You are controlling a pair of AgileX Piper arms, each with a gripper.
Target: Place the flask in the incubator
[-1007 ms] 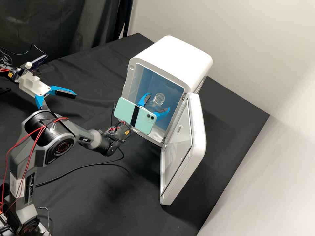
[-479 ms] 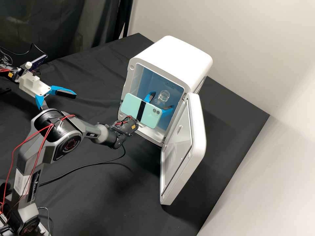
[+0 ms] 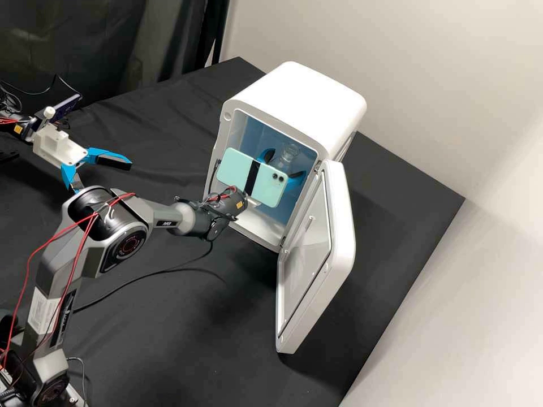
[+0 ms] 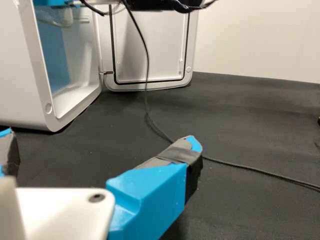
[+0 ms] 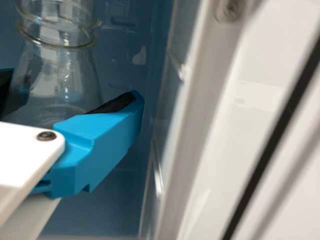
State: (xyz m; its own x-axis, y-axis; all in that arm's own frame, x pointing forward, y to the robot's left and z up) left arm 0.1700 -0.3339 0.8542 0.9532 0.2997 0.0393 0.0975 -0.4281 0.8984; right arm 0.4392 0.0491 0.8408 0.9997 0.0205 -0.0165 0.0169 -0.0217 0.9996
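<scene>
- The clear glass conical flask (image 5: 55,70) is inside the white box-shaped incubator (image 3: 305,102), deep in its blue chamber. The right jaws are closed around its lower body, with the black pad of one blue finger (image 5: 100,135) against the glass.
- I cannot tell whether the flask's base touches the chamber floor.
- That finger lies just beside the chamber's hinge-side wall, with only a narrow gap between them. The white door frame runs right alongside.
- A mint-green smartphone (image 3: 254,176) strapped to the right wrist spans most of the opening, with its ends near both side edges.
- The incubator's white door (image 3: 317,254) stands wide open, swung out from the opening's right edge toward the camera.
- The incubator stands near the far right edge of the black tabletop (image 3: 169,350), close to the pale wall.
- The left jaws hang spread apart and empty over the tabletop's left part, blue finger (image 4: 155,190) forward, well apart from the incubator. Broad bare cloth lies between them, crossed by a thin black cable (image 3: 141,285).
- Compared with a second ago, the right arm has stretched forward and carried the flask from the chamber's mouth toward its back. The smartphone has moved up into the opening.
- The left arm and the door are where they were.
</scene>
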